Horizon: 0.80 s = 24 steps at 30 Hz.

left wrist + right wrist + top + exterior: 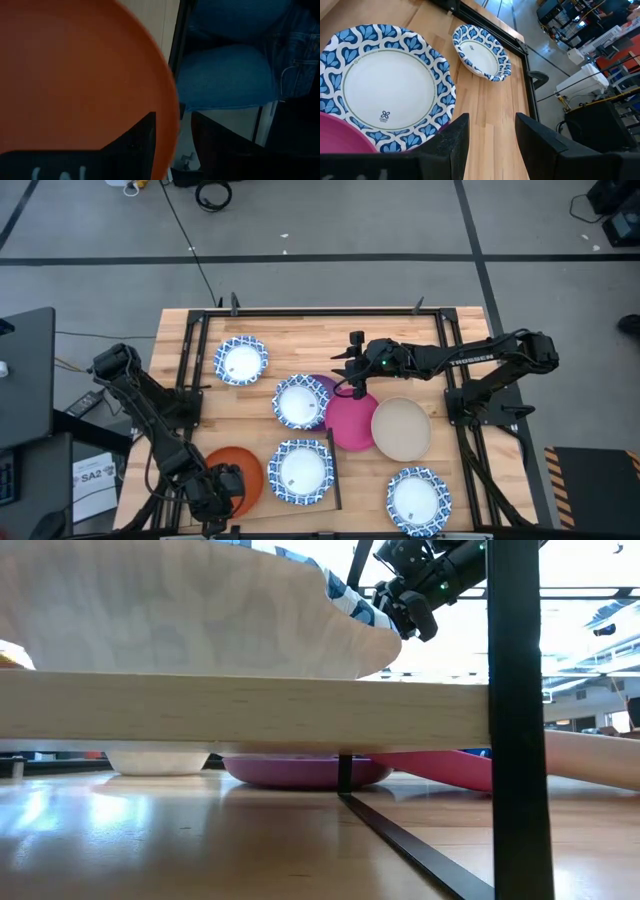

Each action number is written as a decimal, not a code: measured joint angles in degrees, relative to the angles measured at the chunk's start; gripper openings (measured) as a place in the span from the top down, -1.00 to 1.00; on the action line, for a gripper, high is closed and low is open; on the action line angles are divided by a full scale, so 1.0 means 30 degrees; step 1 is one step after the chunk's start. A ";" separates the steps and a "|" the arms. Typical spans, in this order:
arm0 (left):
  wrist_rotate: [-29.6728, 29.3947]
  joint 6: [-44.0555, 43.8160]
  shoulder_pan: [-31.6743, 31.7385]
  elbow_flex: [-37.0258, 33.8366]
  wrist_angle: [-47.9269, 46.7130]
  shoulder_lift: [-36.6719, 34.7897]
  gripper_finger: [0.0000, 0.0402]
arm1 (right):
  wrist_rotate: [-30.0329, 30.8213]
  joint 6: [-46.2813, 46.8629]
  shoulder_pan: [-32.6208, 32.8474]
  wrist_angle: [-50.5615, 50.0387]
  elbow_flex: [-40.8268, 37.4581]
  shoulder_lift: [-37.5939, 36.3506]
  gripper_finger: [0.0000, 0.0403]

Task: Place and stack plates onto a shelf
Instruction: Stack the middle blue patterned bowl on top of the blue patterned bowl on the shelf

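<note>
At the near edge of the tabletop [400,340], the left end effector [222,488] sits at the orange plate [236,476], its fingers straddling the rim with a gap showing, apparently letting go. The shelf [334,470] lies under the orange plate, already carrying a blue-patterned plate [301,471]. Farther off, the right end effector [356,380] hovers part open and empty over the magenta plate [350,420] (it is the farther arm), its arm stretched low across the tabletop.

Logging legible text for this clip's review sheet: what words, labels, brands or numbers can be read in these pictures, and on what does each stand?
"TROSSEN" in white letters on the right arm, high view.
"SA2" on a white sheet beside the table's left edge; the smaller print below it is too small to read.
A small dark maker's mark in the middle of the blue-rimmed plate, right wrist view; its words are too small to read.
</note>
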 joint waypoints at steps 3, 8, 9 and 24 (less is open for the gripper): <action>-0.0007 0.0013 0.0008 -0.0003 0.0000 0.0000 0.35 | 0.0000 0.0000 0.0000 0.0002 0.0000 0.0000 0.18; -0.0007 0.0030 0.0008 0.0000 0.0004 0.0000 0.35 | 0.0000 0.0000 0.0000 0.0002 0.0000 0.0000 0.18; -0.0014 0.0037 0.0008 0.0000 0.0007 0.0000 0.35 | 0.0000 0.0000 0.0000 -0.0001 0.0000 0.0000 0.18; -0.1304 0.1949 0.0965 0.0000 0.0049 -0.0193 0.35 | 0.0000 0.0000 0.0000 0.0102 0.0000 0.0000 0.18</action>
